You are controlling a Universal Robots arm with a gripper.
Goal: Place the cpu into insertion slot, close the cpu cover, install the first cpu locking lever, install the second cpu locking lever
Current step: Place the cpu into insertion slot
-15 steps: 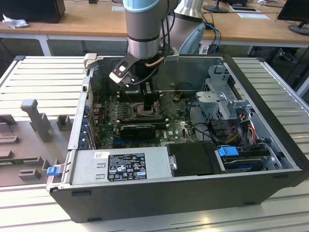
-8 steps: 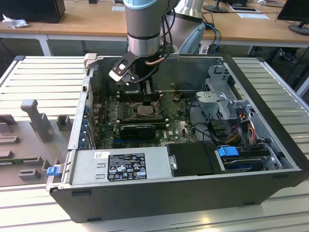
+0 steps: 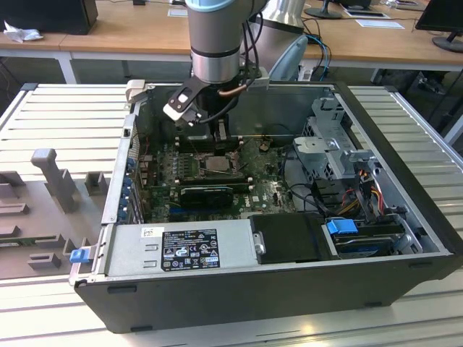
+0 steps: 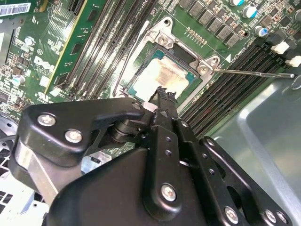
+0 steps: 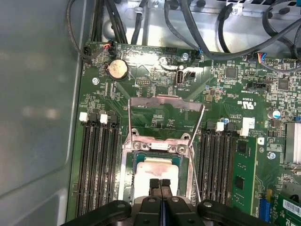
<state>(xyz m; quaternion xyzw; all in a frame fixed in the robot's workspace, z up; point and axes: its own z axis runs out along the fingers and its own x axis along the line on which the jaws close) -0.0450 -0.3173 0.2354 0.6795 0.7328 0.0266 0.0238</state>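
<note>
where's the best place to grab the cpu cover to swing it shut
Probably the cpu cover by its free bar, opposite the hinge at the insertion slot. The frame stands open, so come from above, one finger on each face of that thin bar.

An open black metal computer case (image 3: 289, 293) lies on a grey slatted metal table (image 3: 65, 116); a grey moulded plastic fixture (image 3: 51, 173) sits on the table at the exterior view's left; light wooden desks (image 3: 130, 32) stand behind; inside the case, a grey metal power supply box (image 3: 181, 249) lines the near wall; in the first wrist view, a round silver coin battery (image 5: 117, 69) sits on the green circuit board (image 5: 225, 94); long black memory slots (image 5: 96, 165) carry white end latches (image 5: 83, 117); black cables (image 5: 117, 23) run beyond the board.
</note>
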